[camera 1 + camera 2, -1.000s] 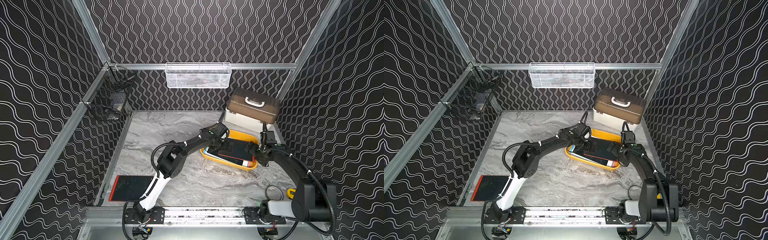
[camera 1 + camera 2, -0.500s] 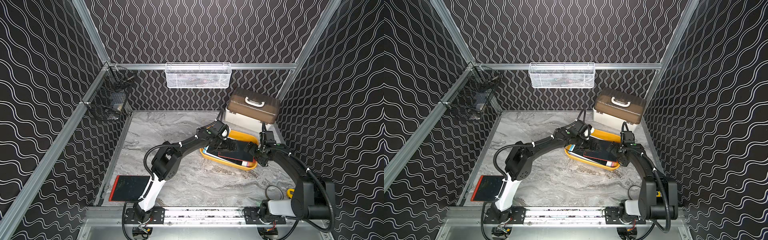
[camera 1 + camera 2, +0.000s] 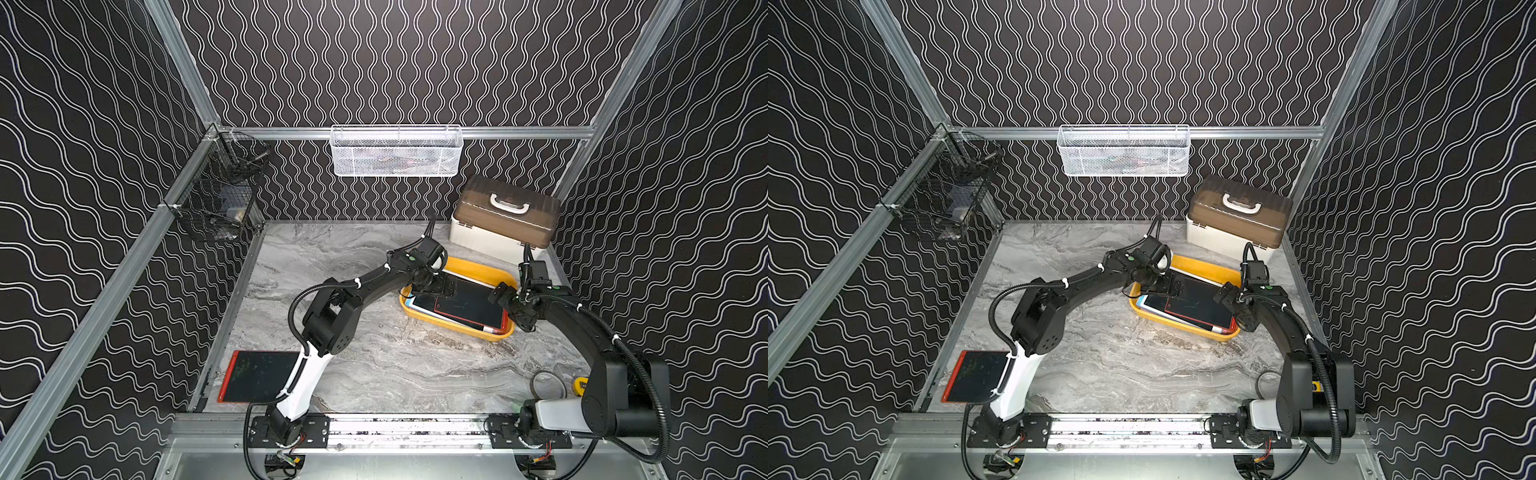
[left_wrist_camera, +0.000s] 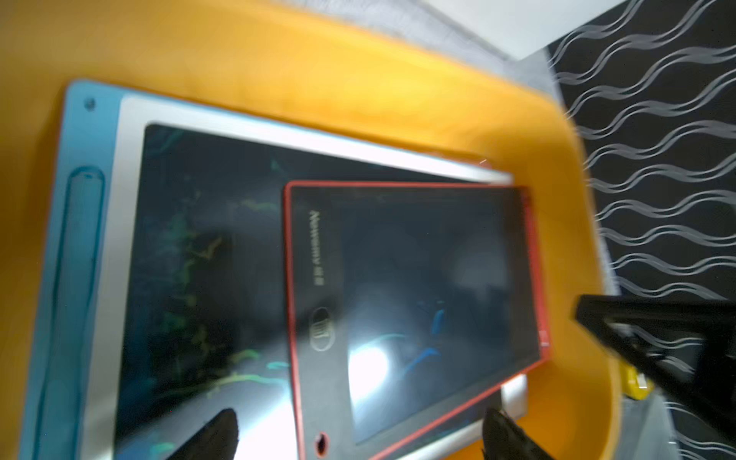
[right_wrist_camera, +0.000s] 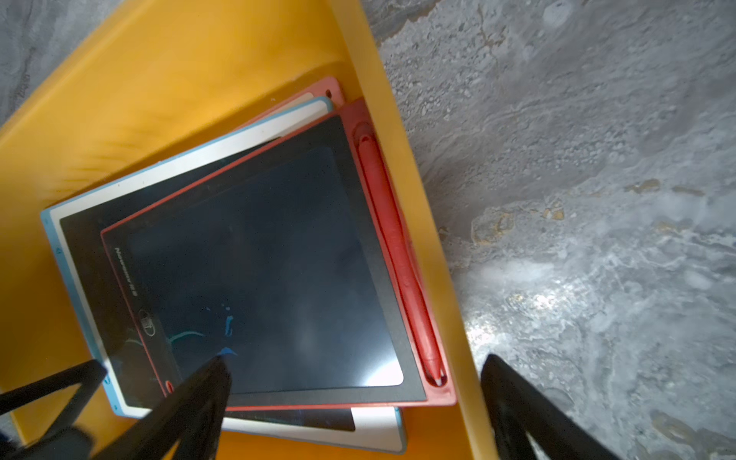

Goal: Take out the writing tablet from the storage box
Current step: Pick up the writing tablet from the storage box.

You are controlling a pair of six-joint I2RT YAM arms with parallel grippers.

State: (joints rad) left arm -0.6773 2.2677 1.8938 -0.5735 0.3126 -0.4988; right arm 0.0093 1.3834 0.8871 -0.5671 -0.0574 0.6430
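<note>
Both top views look from high above the front of the cell, tilted down toward the back wall (image 3: 395,62). They stand far enough off to take in the whole counter (image 3: 395,374). The box (image 3: 453,331) sits right of centre in each, and the two share almost the entire scene.

The left wrist camera hangs close over the box (image 4: 358,79), looking steeply down into it, and its picture is blurred. The right wrist camera is also close, looking down across the box's rim, with box in the left half of the frame and bare counter in the right. Both wrist views share the red tablet (image 4: 418,278).
</note>
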